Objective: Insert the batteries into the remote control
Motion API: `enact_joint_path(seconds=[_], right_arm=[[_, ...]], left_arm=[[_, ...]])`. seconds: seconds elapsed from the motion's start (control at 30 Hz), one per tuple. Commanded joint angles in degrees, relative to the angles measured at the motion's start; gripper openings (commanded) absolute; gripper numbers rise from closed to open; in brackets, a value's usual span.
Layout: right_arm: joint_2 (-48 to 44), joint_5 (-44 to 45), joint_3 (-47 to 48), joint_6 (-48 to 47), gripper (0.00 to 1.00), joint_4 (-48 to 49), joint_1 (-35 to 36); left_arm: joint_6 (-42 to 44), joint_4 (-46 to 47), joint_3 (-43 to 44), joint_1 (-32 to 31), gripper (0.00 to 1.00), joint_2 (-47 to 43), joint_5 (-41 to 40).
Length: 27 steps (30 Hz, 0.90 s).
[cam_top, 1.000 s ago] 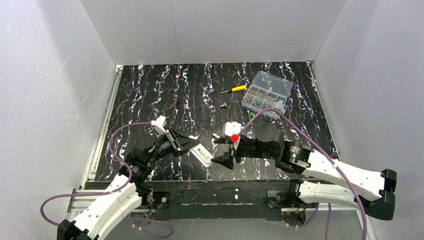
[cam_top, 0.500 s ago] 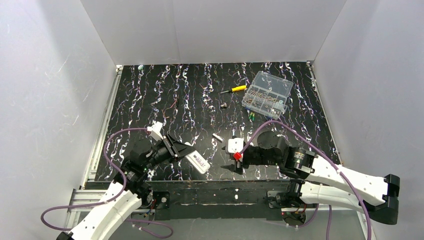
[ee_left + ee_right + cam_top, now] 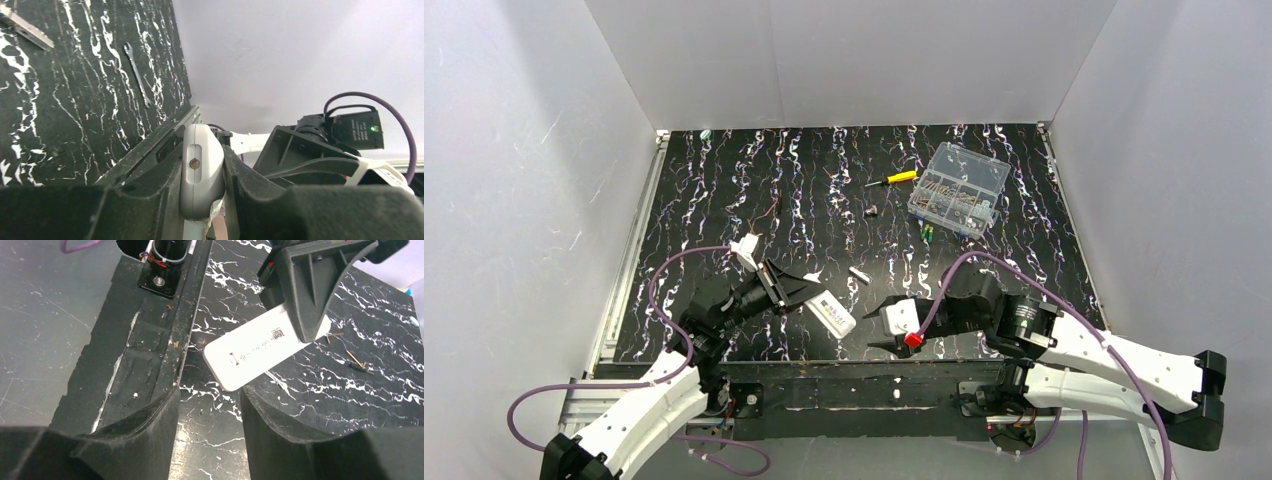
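The white remote control (image 3: 832, 314) is held near the table's front edge, label side up, with my left gripper (image 3: 796, 290) shut on one end. In the left wrist view the remote control's end (image 3: 201, 165) sits pinched between the left gripper's (image 3: 202, 172) black fingers. My right gripper (image 3: 881, 325) faces the remote's free end from the right, open and holding nothing. In the right wrist view the remote control (image 3: 260, 352) lies just beyond the right gripper (image 3: 209, 407), with its corner close to the right finger. Two green batteries (image 3: 927, 233) lie on the mat by the parts box.
A clear parts box (image 3: 959, 190) of screws stands at the back right. A yellow screwdriver (image 3: 892, 179) and a small dark part (image 3: 872, 211) lie left of it. A small white-silver stick (image 3: 859, 273) lies mid-mat. The table's front rail (image 3: 150, 345) runs under the right gripper.
My right gripper has dropped toward the front edge and turned to face the remote, its jaws narrowing. The left gripper shifted slightly, still holding the remote.
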Motion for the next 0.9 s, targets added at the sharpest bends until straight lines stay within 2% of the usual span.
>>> enact_joint_path(seconds=[0.0,0.43,0.87], right_arm=[[1.64,-4.37,3.61,-5.29,0.54,1.01,0.26],[11.65,-11.02,11.53,-10.29,0.50,-0.72,-2.86],[14.63,-13.24,12.78,-10.02,0.48,-0.37,-2.86]], left_arm=[[-0.58,7.56,1.38,-0.06,0.00,-1.33,4.23],[-0.29,2.98,0.45,-0.04,0.00,-5.74,3.63],[-0.57,3.64,0.78,-0.03,0.00,-4.84,3.69]])
